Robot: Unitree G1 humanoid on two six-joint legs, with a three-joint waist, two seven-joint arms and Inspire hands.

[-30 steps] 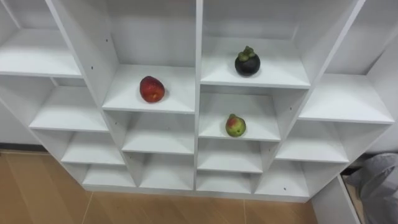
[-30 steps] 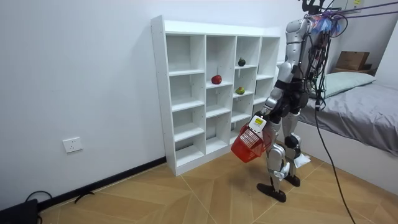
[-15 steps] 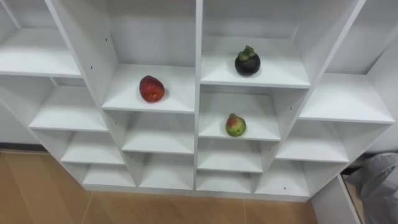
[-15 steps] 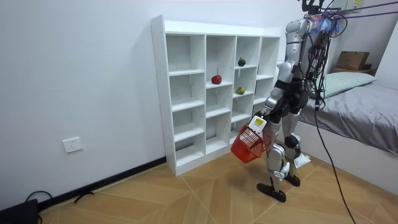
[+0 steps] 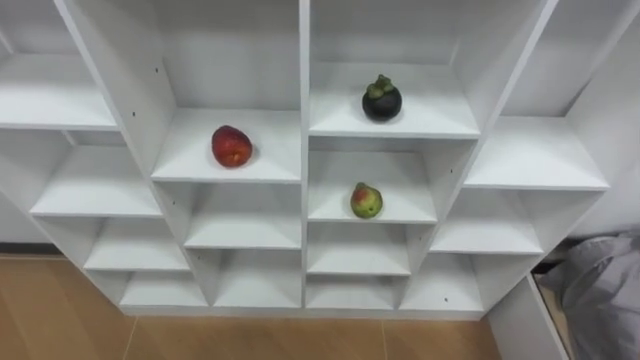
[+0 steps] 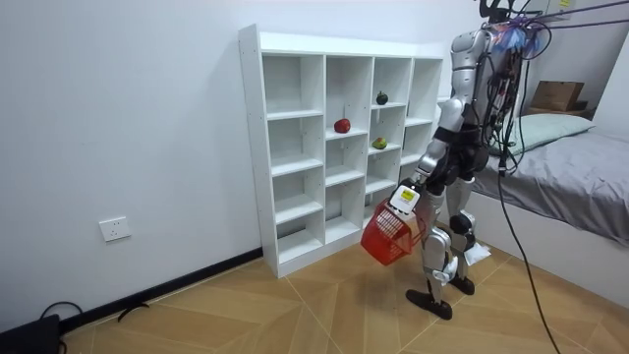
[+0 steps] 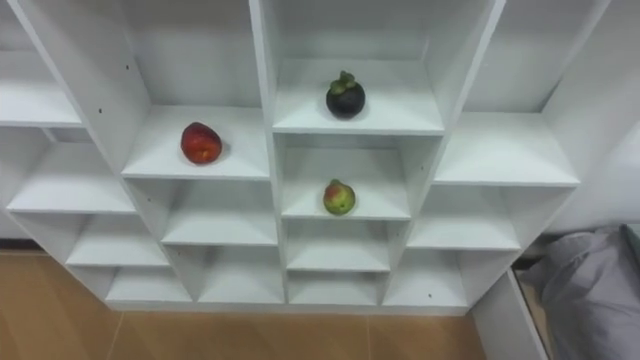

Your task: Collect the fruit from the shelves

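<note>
Three fruits lie in the white closet (image 5: 303,120). A red fruit (image 5: 231,146) rests in a left-of-middle compartment. A dark mangosteen (image 5: 381,100) sits one column to the right and slightly higher. A green-red pear (image 5: 366,200) lies on the shelf below the mangosteen. In the room view I stand upright before the closet's right half. My left hand (image 6: 406,197) hangs at thigh height, curled on the handle of a red basket (image 6: 390,234). What is inside the basket is hidden.
The other compartments of the closet (image 6: 339,147) hold nothing. A bed with grey covers (image 6: 580,177) stands close behind me, its cloth (image 5: 600,290) showing at the lower right. Wooden floor (image 6: 295,315) stretches toward the room view's left.
The eye view has shifted a little, so the shelves sit slightly further left: the camera's own move. The basket has swung slightly toward the room view's left.
</note>
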